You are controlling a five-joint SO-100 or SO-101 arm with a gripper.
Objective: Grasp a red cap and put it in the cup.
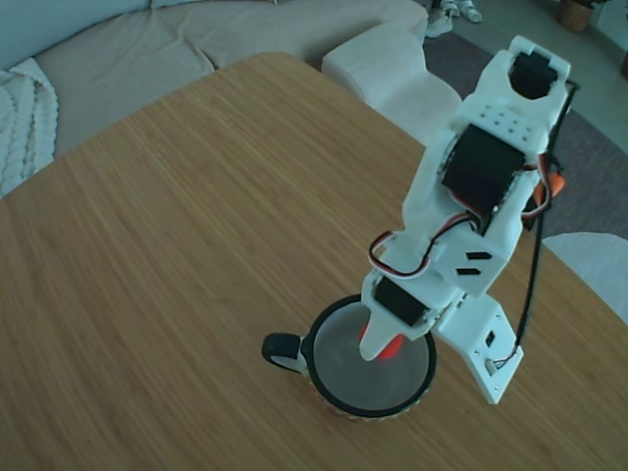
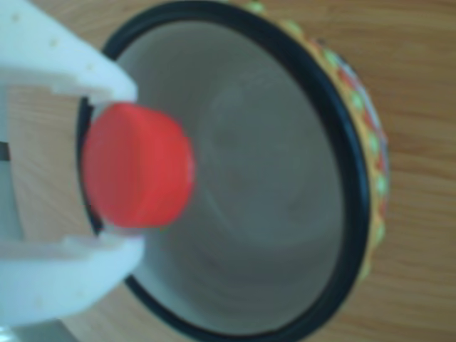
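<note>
One step left: release of red cap into cup.
Done: cap grasped, carried over cup mouth.
Jaws: closed on red cap, gripper pointing down.
Cap place: above cup's pale inside, near rim.
Cap facing: flat face toward other view; round, no long axis.

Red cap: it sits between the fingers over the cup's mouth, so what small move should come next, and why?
Probably open the gripper and let go. In the other view the red cap is held between the white fingers over the cup's pale inside, within the black rim; the fixed view also shows it above the mouth, so it should drop in.
</note>
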